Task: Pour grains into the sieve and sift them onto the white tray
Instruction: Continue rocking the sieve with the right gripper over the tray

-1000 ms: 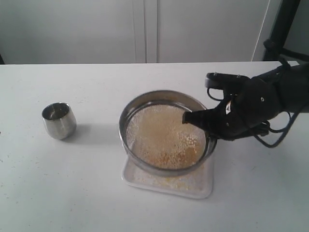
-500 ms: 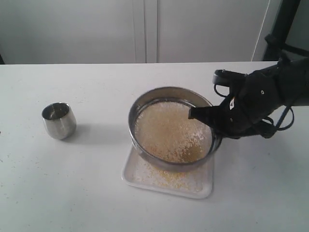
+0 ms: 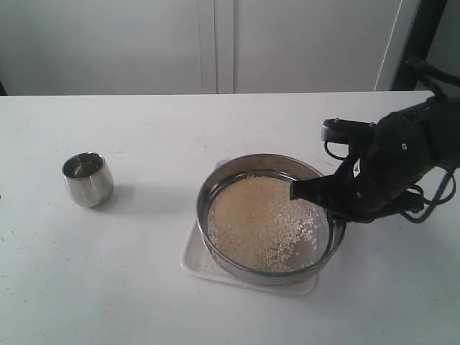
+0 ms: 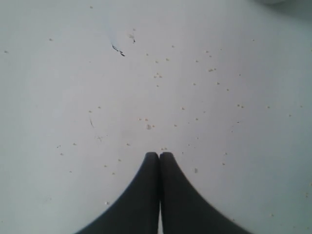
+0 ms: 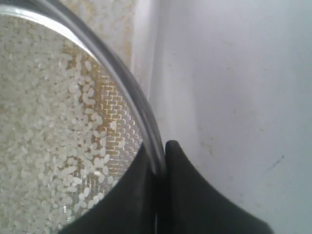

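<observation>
The steel sieve hangs just above the white tray, covering most of it. Whitish rice-like grains lie spread over its mesh, and in the right wrist view the grains sit on the mesh with yellow meal showing through it. My right gripper is shut on the sieve's right rim, one finger inside and one outside the wall. My left gripper is shut and empty over bare table speckled with stray grains; the exterior view does not show it.
A small rounded steel cup stands upright on the table at the left, well away from the sieve. The table's white top runs to a pale wall behind. A dark post rises at the far right.
My right gripper has carried the sieve rightward and toward the front, so it now hides more of the tray. The yellow meal seen in the sieve earlier has thinned, leaving mostly whitish grains.
</observation>
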You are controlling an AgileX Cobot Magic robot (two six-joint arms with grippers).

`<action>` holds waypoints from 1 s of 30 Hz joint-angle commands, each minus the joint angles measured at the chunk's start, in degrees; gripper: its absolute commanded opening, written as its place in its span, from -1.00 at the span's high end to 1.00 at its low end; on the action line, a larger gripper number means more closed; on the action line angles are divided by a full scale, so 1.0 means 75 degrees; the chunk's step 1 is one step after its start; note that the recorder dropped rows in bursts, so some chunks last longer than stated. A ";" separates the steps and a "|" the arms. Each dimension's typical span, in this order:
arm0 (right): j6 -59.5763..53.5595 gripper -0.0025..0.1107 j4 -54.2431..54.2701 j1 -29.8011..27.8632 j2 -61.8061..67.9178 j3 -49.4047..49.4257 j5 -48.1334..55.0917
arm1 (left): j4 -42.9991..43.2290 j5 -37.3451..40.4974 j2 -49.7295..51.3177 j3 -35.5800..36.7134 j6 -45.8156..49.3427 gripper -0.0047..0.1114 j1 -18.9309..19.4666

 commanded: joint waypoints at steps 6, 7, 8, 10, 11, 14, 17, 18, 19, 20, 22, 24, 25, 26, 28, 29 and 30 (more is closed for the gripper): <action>0.0654 0.96 0.0117 -0.0161 0.0355 -0.0471 -0.0633 | -0.0039 0.0104 -0.0047 -0.0047 -0.0019 0.92 0.0028; 0.0634 0.96 0.0117 -0.0161 0.0355 -0.0471 -0.0688 | -0.0039 0.0104 -0.0047 -0.0047 -0.0019 0.92 0.0028; 0.0617 0.96 0.0117 -0.0161 0.0355 -0.0471 -0.0744 | -0.0039 0.0104 -0.0047 -0.0047 -0.0019 0.92 0.0028; 0.0617 0.96 0.0117 -0.0161 0.0355 -0.0471 -0.0779 | -0.0039 0.0104 -0.0047 -0.0047 -0.0019 0.92 0.0028; 0.0617 0.96 0.0117 -0.0161 0.0367 -0.0471 -0.0765 | -0.0039 0.0104 -0.0047 -0.0047 -0.0019 0.92 0.0028; 0.0617 0.96 0.0117 -0.0161 0.0400 -0.0471 -0.0751 | -0.0039 0.0104 -0.0047 -0.0047 -0.0019 0.92 0.0028; 0.0617 0.96 0.0117 -0.0161 0.0415 -0.0471 -0.0769 | -0.0039 0.0104 -0.0047 -0.0047 -0.0019 0.92 0.0028; 0.0617 0.96 0.0117 -0.0161 0.0415 -0.0471 -0.0769 | -0.0039 0.0104 -0.0047 -0.0047 -0.0019 0.92 0.0028; 0.0617 0.96 0.0117 -0.0161 0.0415 -0.0471 -0.0769 | -0.0039 0.0104 -0.0047 -0.0047 -0.0019 0.92 0.0028; 0.0617 0.96 0.0117 -0.0161 0.0415 -0.0471 -0.0769 | -0.0039 0.0104 -0.0047 -0.0047 -0.0019 0.92 0.0028; 0.0617 0.96 0.0117 -0.0161 0.0415 -0.0471 -0.0769 | -0.0039 0.0104 -0.0047 -0.0047 -0.0019 0.92 0.0028; 0.0617 0.96 0.0117 -0.0161 0.0414 -0.0471 -0.0729 | -0.0039 0.0104 -0.0047 -0.0047 -0.0019 0.92 0.0028; 0.0617 0.96 0.0117 -0.0161 0.0414 -0.0471 -0.0655 | -0.0039 0.0104 -0.0047 -0.0047 -0.0019 0.92 0.0028; 0.0617 0.96 0.0117 -0.0161 0.0414 -0.0471 -0.0615 | -0.0039 0.0104 -0.0047 -0.0047 -0.0019 0.92 0.0028; 0.0617 0.96 0.0117 -0.0161 0.0414 -0.0471 -0.0545 | -0.0039 0.0104 -0.0047 -0.0047 -0.0019 0.92 0.0028; 0.0617 0.96 0.0117 -0.0161 0.0414 -0.0471 -0.0453 | -0.0039 0.0104 -0.0047 -0.0047 -0.0019 0.92 0.0028; 0.0617 0.96 0.0117 -0.0161 0.0414 -0.0471 -0.0426 | -0.0039 0.0104 -0.0047 -0.0047 -0.0019 0.92 0.0028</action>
